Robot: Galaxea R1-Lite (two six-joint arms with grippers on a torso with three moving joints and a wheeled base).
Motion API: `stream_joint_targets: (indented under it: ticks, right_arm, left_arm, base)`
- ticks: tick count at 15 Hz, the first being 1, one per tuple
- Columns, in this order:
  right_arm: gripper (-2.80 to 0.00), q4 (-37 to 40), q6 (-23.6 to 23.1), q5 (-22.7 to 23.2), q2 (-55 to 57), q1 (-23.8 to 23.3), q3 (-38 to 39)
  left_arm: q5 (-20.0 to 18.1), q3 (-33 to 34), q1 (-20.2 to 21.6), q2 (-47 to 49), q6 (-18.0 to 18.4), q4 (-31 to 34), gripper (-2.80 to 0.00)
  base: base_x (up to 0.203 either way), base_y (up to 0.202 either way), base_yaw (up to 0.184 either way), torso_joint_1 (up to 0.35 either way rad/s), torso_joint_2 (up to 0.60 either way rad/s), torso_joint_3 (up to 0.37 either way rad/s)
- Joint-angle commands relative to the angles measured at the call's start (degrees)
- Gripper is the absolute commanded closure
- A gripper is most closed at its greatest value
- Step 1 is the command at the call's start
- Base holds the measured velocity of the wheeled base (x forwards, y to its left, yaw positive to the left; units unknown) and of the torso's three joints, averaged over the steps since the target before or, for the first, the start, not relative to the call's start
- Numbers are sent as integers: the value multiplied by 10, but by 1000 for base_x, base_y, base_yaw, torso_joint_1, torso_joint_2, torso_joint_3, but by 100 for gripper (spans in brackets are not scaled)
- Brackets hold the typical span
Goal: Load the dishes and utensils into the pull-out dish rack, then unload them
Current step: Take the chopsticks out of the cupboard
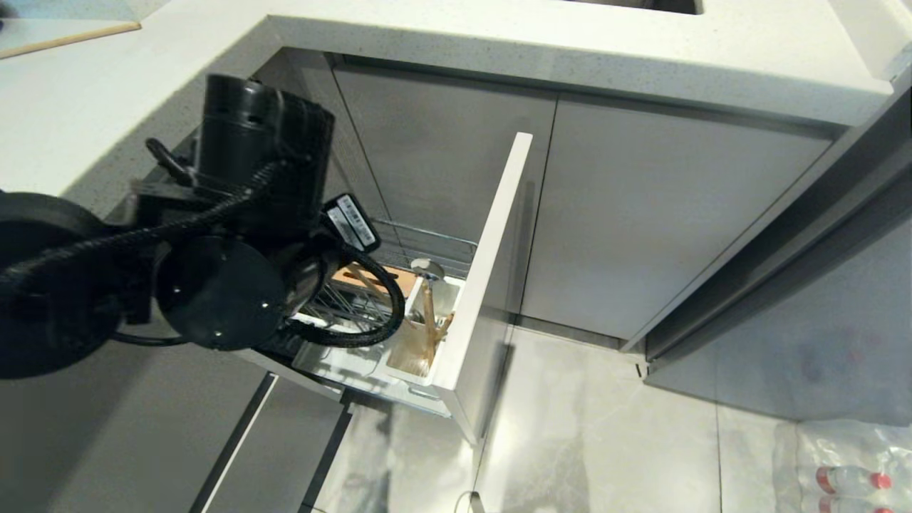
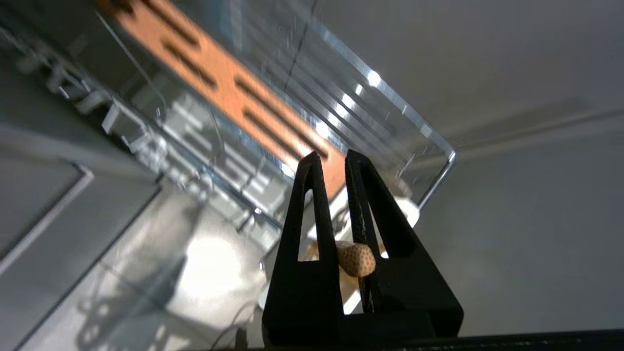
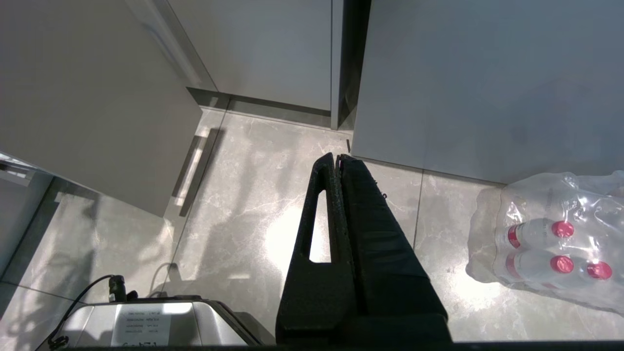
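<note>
Left pincer [image 2: 332, 157] nearly closed around chopsticks [image 2: 357, 259], above pull-out dish rack [image 2: 429, 192].

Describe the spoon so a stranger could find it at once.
Find the pull-out dish rack below the white counter, its tall pale front panel standing open. Just inside that panel sits a white utensil cup. The spoon stands in it: shiny metal beside the light-wood chopsticks.
</note>
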Motion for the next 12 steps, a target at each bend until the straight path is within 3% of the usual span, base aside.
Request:
stream_joint_targets:
  ticks: [1, 9, 12]
  right_arm:
    - [0, 0, 0, 0, 0, 0, 1]
    - [0, 0, 0, 0, 0, 0, 1]
    - [0, 0, 0, 0, 0, 0, 1]
  left_arm:
    - [8, -5, -1, -46, 13, -3, 0]
    - [22, -77, 3, -208, 137, -11, 0]
    - [11, -115, 58, -254, 199, -21, 0]
  base:
    - [0, 0, 0, 0, 0, 0]
    - [0, 0, 0, 0, 0, 0]
    - [0, 0, 0, 0, 0, 0]
